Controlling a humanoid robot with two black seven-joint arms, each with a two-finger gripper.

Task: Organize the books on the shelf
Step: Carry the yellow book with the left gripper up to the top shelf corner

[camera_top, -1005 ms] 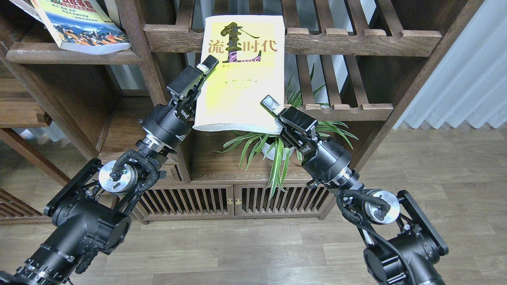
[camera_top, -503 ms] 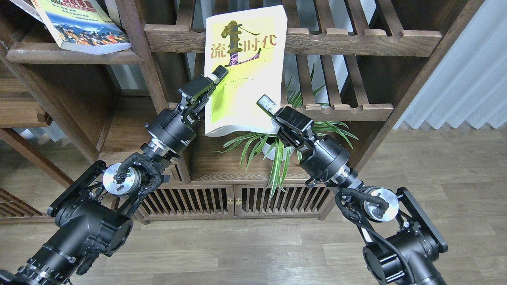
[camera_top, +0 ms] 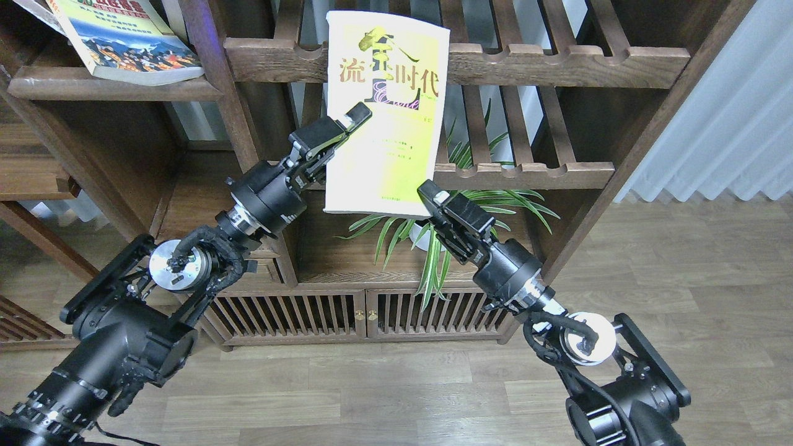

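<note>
The yellow-green book [camera_top: 387, 118] with dark Chinese characters is held nearly upright in front of the slatted racks. My left gripper [camera_top: 339, 135] is shut on its left edge, one finger lying over the cover. My right gripper [camera_top: 435, 199] sits at the book's lower right corner; it is open and does not grip the book. The "300" book [camera_top: 127, 43] with a landscape photo lies tilted on the shelf [camera_top: 93, 90], a solid dark board at upper left. The maroon book is out of view.
Slatted racks with scalloped rails [camera_top: 557, 59] [camera_top: 533, 174] stand behind the book. A potted plant [camera_top: 427, 238] sits on a plank below it. An upright post [camera_top: 214, 80] divides the shelf from the racks. A low slatted cabinet [camera_top: 365, 316] is beneath.
The yellow-green book has turned more upright, carried by my left gripper. My right gripper has slid down off the cover to the book's lower right corner.
</note>
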